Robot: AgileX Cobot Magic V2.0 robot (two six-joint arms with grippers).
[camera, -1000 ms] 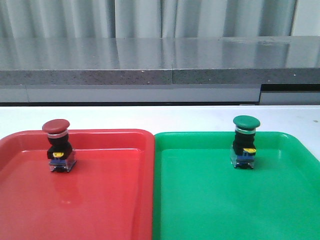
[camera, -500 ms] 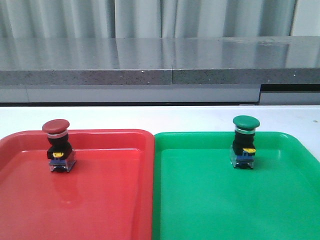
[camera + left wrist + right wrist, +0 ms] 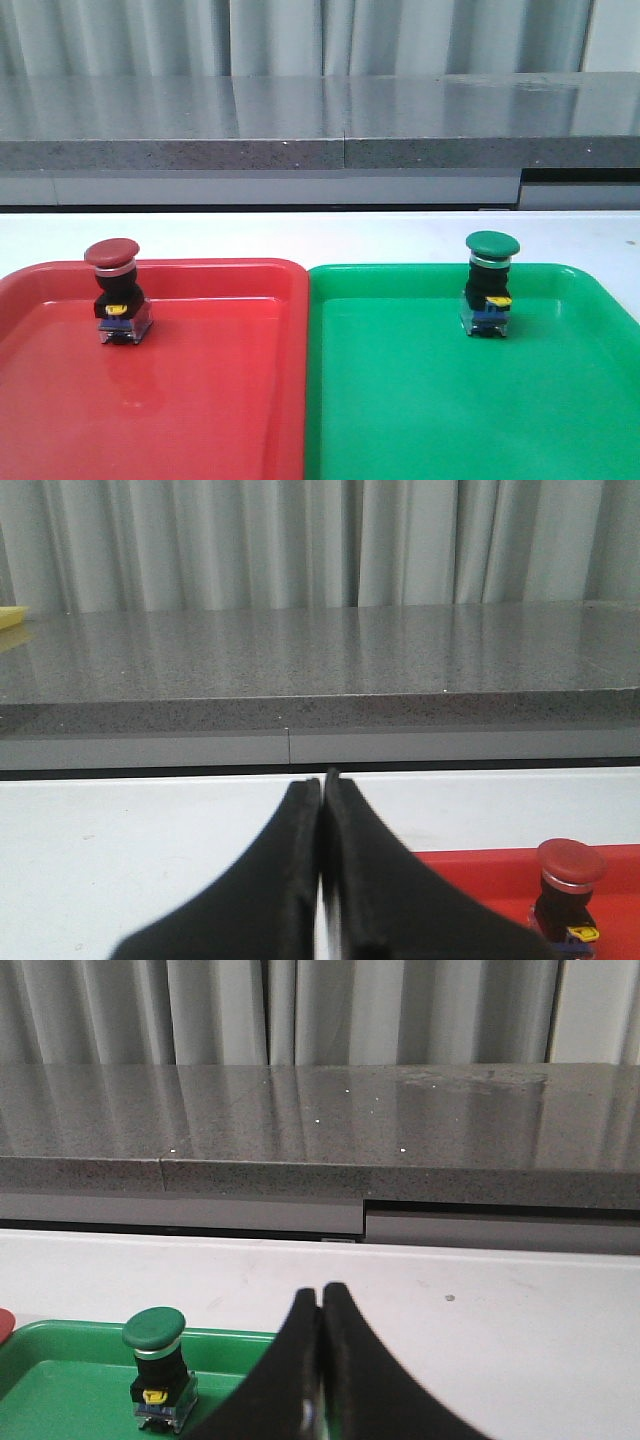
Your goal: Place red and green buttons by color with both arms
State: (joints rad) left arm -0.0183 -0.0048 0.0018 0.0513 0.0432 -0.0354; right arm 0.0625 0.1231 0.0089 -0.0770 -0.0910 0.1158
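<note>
I judge sorting finished: red button (image 3: pixel 113 291) stands in red tray (image 3: pixel 200 400), green button (image 3: pixel 490 283) in green tray (image 3: pixel 450 400), and with left gripper (image 3: pixel 322 785) and right gripper (image 3: pixel 320 1293) pressed together and empty, I need only retreat the 2 arms.

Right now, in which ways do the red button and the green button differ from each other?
The red button has a dark red cap; the green button has a green cap. The red one stands in the red tray, the green one in the green tray. Both stand upright, with black bodies, yellow marks and clear bases.
</note>
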